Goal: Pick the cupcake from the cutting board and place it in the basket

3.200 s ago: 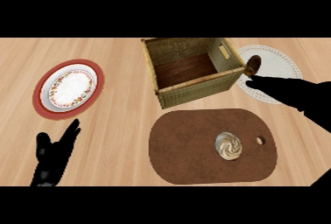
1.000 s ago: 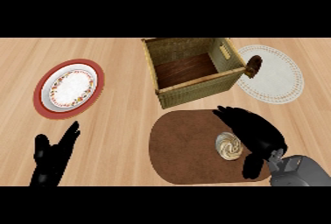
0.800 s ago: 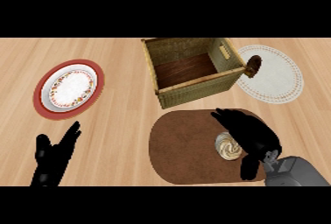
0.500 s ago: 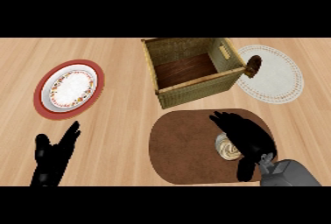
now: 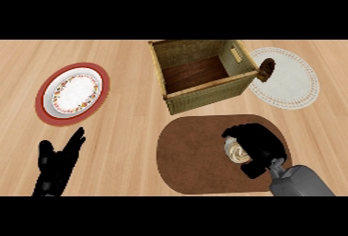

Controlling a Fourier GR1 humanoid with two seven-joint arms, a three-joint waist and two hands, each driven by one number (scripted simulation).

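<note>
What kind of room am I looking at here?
Probably a kitchen or dining spot: a wooden counter carries a decorated plate, a wicker basket and a cupcake on a cutting board.

Right hand (image 5: 258,146) curled (palm down), left hand (image 5: 57,163) resting open

Woven wicker basket (image 5: 204,94) w/ wood floor, matt wood cutting board (image 5: 197,159), wood-grain counter (image 5: 129,120).

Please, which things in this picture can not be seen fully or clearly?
- Cupcake, head view: mostly covered by the right hand; the fingers are closed around it.
- Cutting board, head view: its right part lies under that hand and forearm.
- Basket, head view: its near wall hides part of the floor inside.
</note>
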